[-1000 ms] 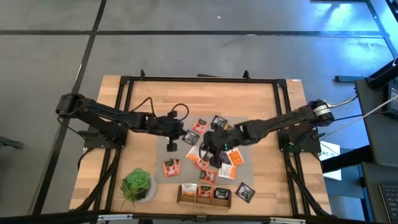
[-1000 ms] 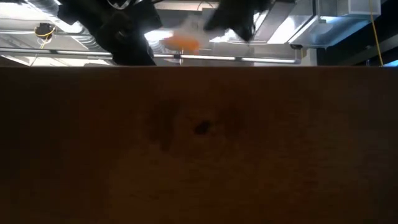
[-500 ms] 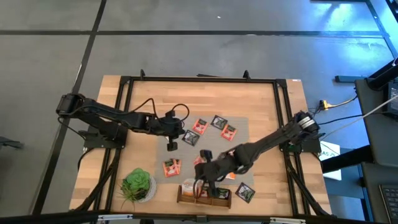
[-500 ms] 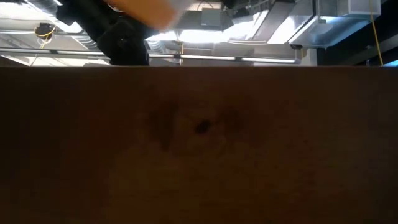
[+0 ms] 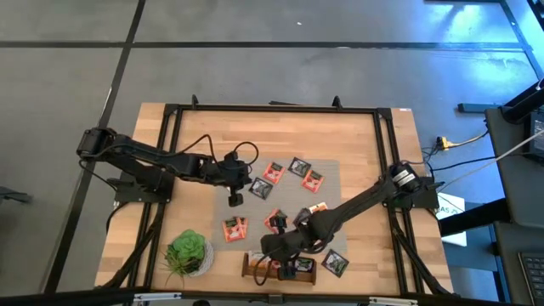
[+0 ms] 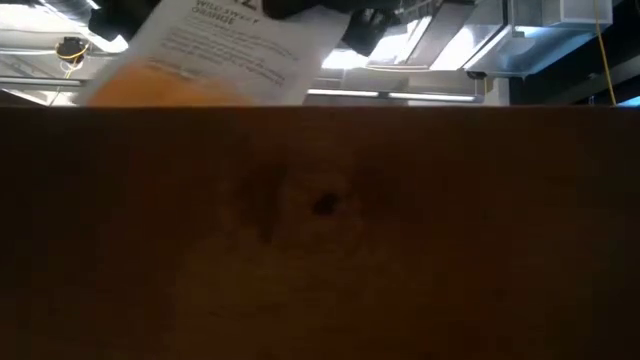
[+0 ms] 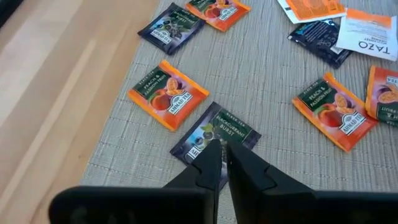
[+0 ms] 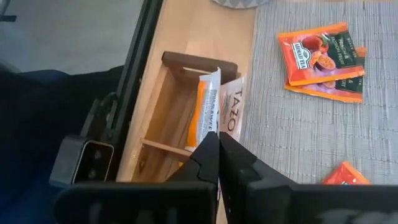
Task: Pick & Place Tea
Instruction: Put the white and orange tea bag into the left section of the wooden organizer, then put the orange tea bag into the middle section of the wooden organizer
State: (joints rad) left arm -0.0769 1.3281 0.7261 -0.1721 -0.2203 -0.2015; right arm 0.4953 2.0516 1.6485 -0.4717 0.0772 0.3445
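- My right gripper is pinched closed on one white-and-orange sachet, standing in the wooden box at the table's front edge.
- My left gripper hangs with fingers together over one black sachet on the grey mat.
- Its wrist view shows four orange sachets nearby.

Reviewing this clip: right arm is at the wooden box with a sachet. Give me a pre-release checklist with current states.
1. Right gripper shut on the white-and-orange sachet: ok.
2. Sachet over the wooden box, at its end compartment: ok.
3. Sachet fully seated in the compartment: cannot tell.
4. TAZO sachet already standing beside it, not displaced: ok.
5. Left gripper away from the box, over a black sachet on the grey mat: ok.
6. Left gripper gripping anything: not ok, shut but empty.
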